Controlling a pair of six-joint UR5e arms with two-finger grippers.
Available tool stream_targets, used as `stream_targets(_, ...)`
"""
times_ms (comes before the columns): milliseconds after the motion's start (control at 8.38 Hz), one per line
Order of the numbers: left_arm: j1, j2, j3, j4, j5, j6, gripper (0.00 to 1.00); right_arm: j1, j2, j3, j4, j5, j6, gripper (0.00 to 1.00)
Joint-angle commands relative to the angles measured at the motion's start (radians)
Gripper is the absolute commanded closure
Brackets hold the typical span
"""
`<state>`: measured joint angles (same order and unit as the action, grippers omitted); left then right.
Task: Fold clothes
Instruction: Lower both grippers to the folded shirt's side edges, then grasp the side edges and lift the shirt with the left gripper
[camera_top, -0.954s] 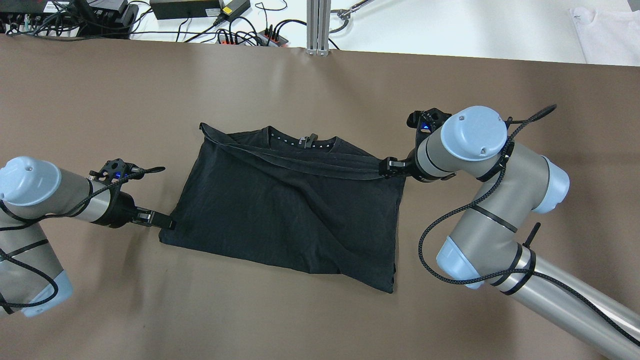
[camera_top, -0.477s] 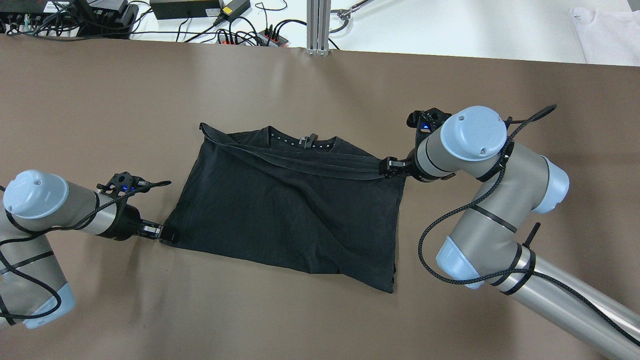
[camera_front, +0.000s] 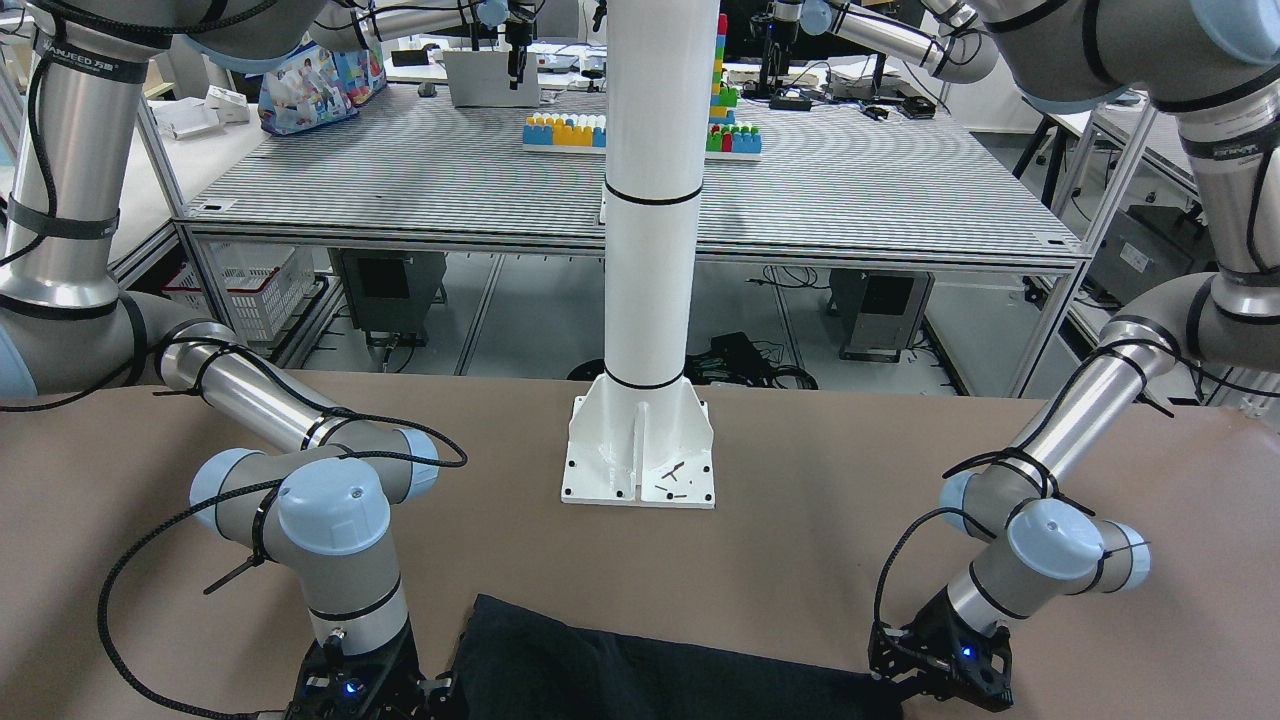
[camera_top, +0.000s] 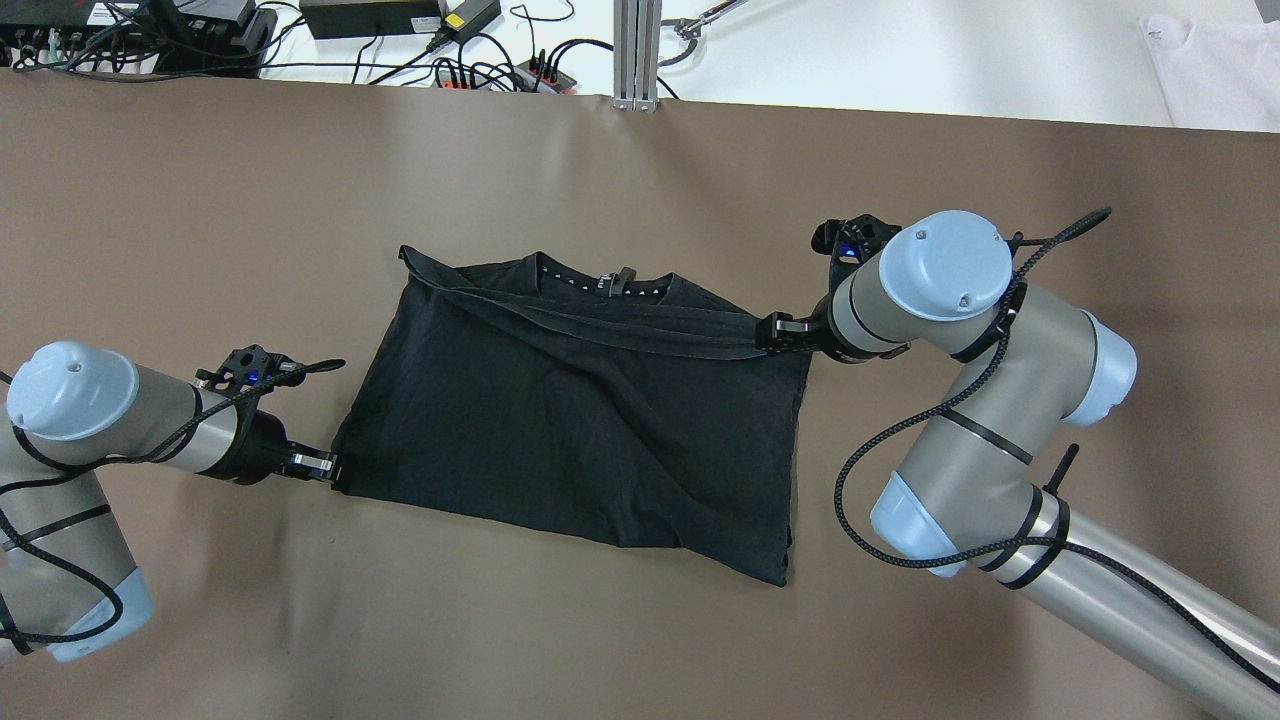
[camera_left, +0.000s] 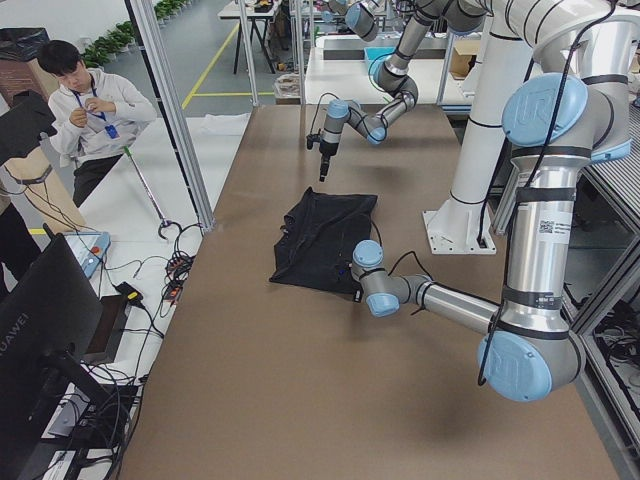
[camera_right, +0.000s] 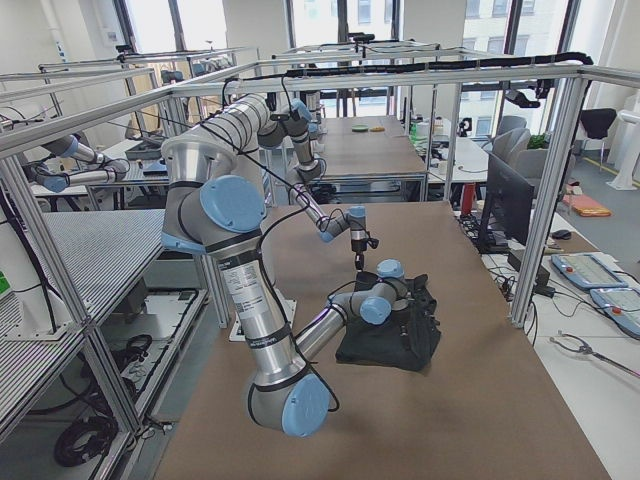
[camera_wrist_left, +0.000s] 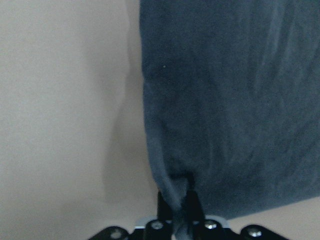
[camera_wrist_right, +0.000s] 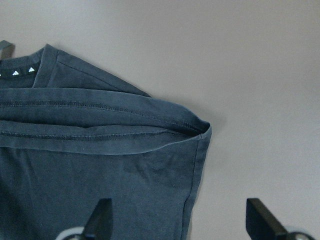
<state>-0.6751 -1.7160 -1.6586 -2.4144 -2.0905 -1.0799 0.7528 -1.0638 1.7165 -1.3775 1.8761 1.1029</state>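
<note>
A black t-shirt (camera_top: 580, 430) lies partly folded on the brown table, collar at the far side, a hem band folded across its upper part. My left gripper (camera_top: 333, 468) is at the shirt's near-left corner. In the left wrist view it (camera_wrist_left: 181, 210) is shut on a pinch of the cloth (camera_wrist_left: 230, 100). My right gripper (camera_top: 765, 335) is at the right end of the folded band. In the right wrist view it (camera_wrist_right: 180, 205) is open, its fingers (camera_wrist_right: 102, 215) wide apart, with the shirt's edge (camera_wrist_right: 90, 175) between them.
The white mast base (camera_front: 640, 460) stands on the table's robot side. Cables and power strips (camera_top: 480, 70) lie past the far edge. A white garment (camera_top: 1210, 60) lies at the far right. An operator (camera_left: 85, 110) stands beyond the table.
My left gripper moved toward the robot along the shirt's left edge to its near-left corner, which has shifted slightly right. The right arm has not moved.
</note>
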Motion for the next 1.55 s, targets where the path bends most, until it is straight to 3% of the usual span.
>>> stream_targets(0,-0.039,-0.007,-0.003,0.004,-0.008,0.001,1.00,-0.006,0.002,-0.001,0.000,0.000,0.000,0.06)
stream_targets(239,-0.140,-0.020,0.025,0.035,-0.029,0.030,1.00,-0.006,0.002,-0.001,0.000,0.000,0.002,0.06)
stream_targets(477,-0.249,-0.181,0.150,0.142,-0.028,0.159,1.00,-0.007,0.001,0.000,0.000,0.000,0.002,0.06)
stream_targets(716,-0.305,-0.394,0.375,0.170,-0.019,0.195,1.00,-0.009,-0.001,0.000,0.000,0.002,0.027,0.06)
stream_targets(954,-0.313,-0.627,0.629,0.169,0.070,0.222,1.00,-0.027,0.005,0.000,0.000,0.000,0.046,0.06)
stream_targets(1193,-0.311,-0.863,0.951,0.167,0.154,0.281,1.00,-0.027,0.004,-0.001,0.000,0.002,0.043,0.06)
stream_targets(1312,-0.305,-0.931,1.036,0.166,0.162,0.282,1.00,-0.027,0.004,-0.001,0.000,0.002,0.043,0.06)
stream_targets(1431,-0.302,-0.938,1.048,0.163,0.164,0.293,1.00,-0.029,0.005,0.000,0.000,0.002,0.043,0.06)
